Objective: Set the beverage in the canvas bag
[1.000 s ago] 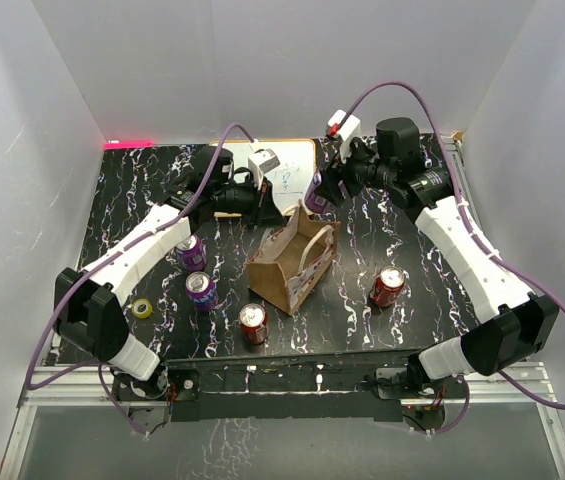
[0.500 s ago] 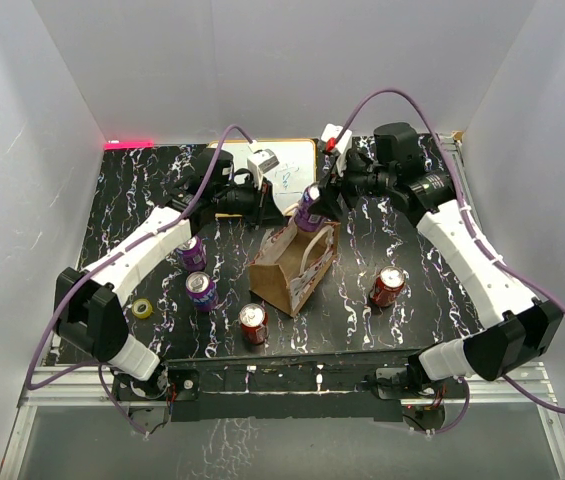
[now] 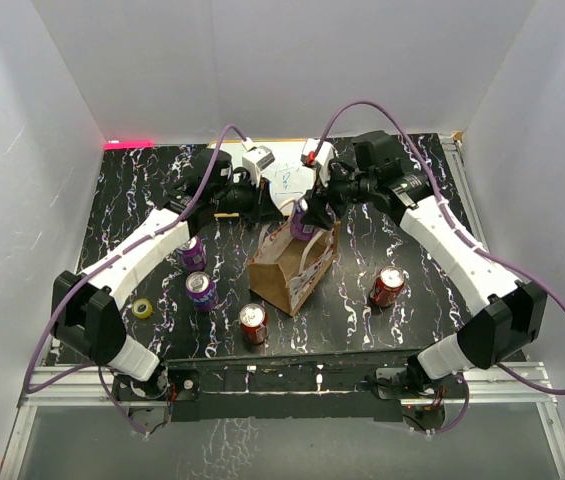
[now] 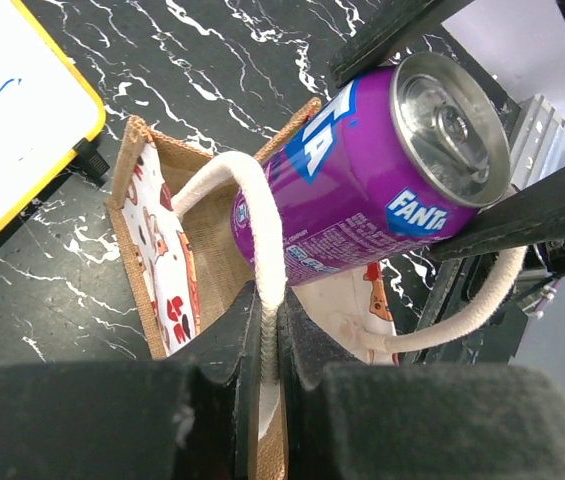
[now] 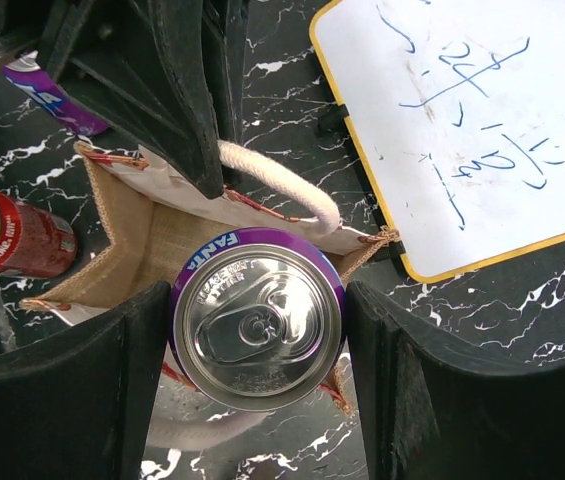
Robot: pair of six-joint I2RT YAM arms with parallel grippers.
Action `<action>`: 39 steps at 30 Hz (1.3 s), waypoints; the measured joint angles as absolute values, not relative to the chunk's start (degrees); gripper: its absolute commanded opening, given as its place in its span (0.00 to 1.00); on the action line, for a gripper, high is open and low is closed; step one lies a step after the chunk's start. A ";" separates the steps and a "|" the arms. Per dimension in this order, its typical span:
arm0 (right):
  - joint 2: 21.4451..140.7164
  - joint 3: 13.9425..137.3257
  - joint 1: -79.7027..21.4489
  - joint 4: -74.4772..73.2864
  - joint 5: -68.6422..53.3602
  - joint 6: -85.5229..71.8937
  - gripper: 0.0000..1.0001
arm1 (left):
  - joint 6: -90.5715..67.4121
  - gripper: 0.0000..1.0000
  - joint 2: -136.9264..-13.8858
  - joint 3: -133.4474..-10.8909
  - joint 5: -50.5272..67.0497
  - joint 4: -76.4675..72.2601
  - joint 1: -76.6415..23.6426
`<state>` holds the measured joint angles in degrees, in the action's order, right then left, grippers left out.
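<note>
The right arm has shifted a little and come slightly lower during the last second. The purple can (image 5: 257, 325) now hangs over the open mouth of the bag (image 3: 282, 270), which stands mid-table. The right gripper (image 3: 314, 205) clamps the can by its sides, top up. The left gripper (image 4: 272, 350) stays pinched shut on one rope handle (image 4: 262, 230), holding the mouth apart. What remains looks like lowering and letting go. Room is tight, since the can is at the back of the opening and the other handle (image 4: 462, 310) lies close. The red can (image 3: 389, 285) toward the right edge sits well apart.
</note>
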<state>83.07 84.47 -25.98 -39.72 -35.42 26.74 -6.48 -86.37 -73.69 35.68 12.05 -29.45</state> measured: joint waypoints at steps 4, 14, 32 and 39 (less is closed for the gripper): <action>85.14 84.47 -27.40 -39.72 -33.63 27.83 0.08 | -6.70 0.00 -85.91 -72.88 33.41 11.77 -29.41; 88.44 81.82 -31.44 -37.10 -28.56 27.51 0.08 | -6.24 0.00 -84.66 -69.06 31.00 9.61 -28.69; 89.80 71.20 -32.88 -24.56 -16.67 20.80 0.08 | -5.78 0.00 -84.62 -65.87 31.29 7.35 -26.74; 90.02 69.43 -32.95 -20.21 -13.15 17.52 0.08 | -5.15 0.00 -84.62 -65.80 32.23 7.29 -26.74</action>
<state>90.02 69.43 -32.95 -20.21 -13.15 17.52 -5.15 -84.62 -65.80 32.23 7.29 -26.74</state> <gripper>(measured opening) 0.673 0.044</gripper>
